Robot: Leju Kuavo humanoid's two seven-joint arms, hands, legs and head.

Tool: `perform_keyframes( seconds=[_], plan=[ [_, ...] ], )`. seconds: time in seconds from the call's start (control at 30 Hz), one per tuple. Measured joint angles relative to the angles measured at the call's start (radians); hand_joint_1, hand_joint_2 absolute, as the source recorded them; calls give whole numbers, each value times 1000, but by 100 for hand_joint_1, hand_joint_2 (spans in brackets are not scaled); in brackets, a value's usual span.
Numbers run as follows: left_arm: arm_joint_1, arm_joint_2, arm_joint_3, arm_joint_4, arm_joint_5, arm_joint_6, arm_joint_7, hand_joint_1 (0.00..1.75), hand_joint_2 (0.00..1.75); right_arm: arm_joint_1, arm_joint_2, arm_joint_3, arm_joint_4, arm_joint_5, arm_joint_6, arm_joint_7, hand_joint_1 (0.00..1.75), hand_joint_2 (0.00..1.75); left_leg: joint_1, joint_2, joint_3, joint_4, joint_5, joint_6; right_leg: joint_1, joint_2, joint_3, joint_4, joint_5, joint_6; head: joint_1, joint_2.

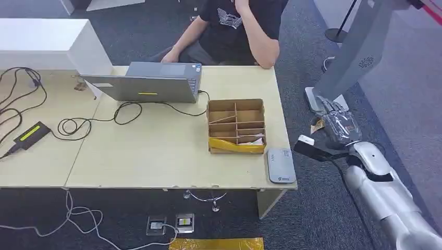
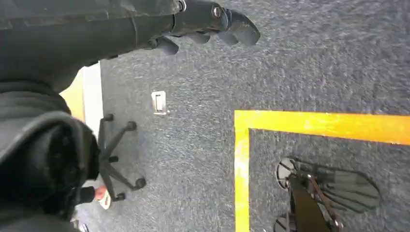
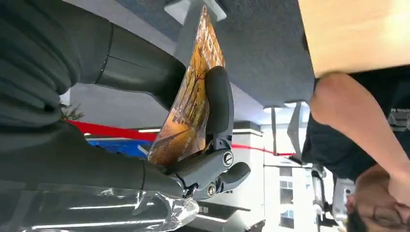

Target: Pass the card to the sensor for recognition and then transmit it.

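The card, printed in orange and brown, sits pinched between the thumb and a dark finger of the right robot hand, which has closed on it. In the head view that robot hand hangs off the bench's right edge, at about two o'clock from the sensor, and well apart from it. The sensor is a flat grey pad lying at the bench's front right corner, just beside the cardboard divider box, which stands at eleven o'clock from it and has a yellow strip along its front wall.

The left robot hand hangs over the floor with its dark fingers loosely curled and nothing in them.

The bench is pale wood, made of two tops set edge to edge. A grey laptop lies towards the far side, at ten o'clock from the box, with a black cable looping across the wood to a small black device with a yellow label at the left. A person in a black shirt sits behind the bench at twelve o'clock, one elbow on its far edge.

The floor is dark grey carpet marked with yellow tape; a grey stand rises at the right, and a white cabinet stands at the far left
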Motion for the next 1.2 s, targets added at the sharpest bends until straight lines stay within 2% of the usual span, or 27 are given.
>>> perform_keyframes(
  seconds=[0.1, 0.33, 0.47, 0.63, 0.93, 1.2],
  plan=[
    [0, 0, 0, 0, 0, 1, 2, 0, 0, 54, -32, 0, -64, -25, 17, 23, 175, 175, 0, 0, 0, 0, 0, 0, 0, 0, 1, 0, 0, 0, 0, 0],
    [-2, 2, 0, 0, -8, 4, 2, 0, 0, 183, -97, 6, -256, -98, 49, 133, 175, 175, 0, 1, 1, 0, 0, 0, 0, 0, 0, 0, 0, 0, 0, 0],
    [-1, 9, -1, 0, -24, -23, -4, 0, 0, 265, -116, 16, -360, -146, 62, 179, 175, 175, 1, 0, 0, 0, 0, 0, 1, 0, 0, 0, -1, -1, 0, 0],
    [-3, 11, -1, 0, -32, -26, -25, 0, 0, 319, -112, 46, -413, -161, 56, 177, 175, 175, 1, 1, 0, -1, -1, -1, 1, 0, 0, 0, -1, -1, 0, 0],
    [-5, 11, -1, 0, -32, -25, -47, 0, 0, 302, -90, 79, -408, -171, 63, 122, 175, 175, 1, 1, 0, 0, -1, -1, 1, 0, 1, 0, -1, -1, 0, 0],
    [-6, 9, -1, 0, -23, -28, -47, 0, 0, 278, -71, 84, -386, -166, 82, 107, 175, 175, 1, 1, 0, 0, -1, -1, 1, 0, 0, 0, -1, -1, 0, 0]
  ],
)
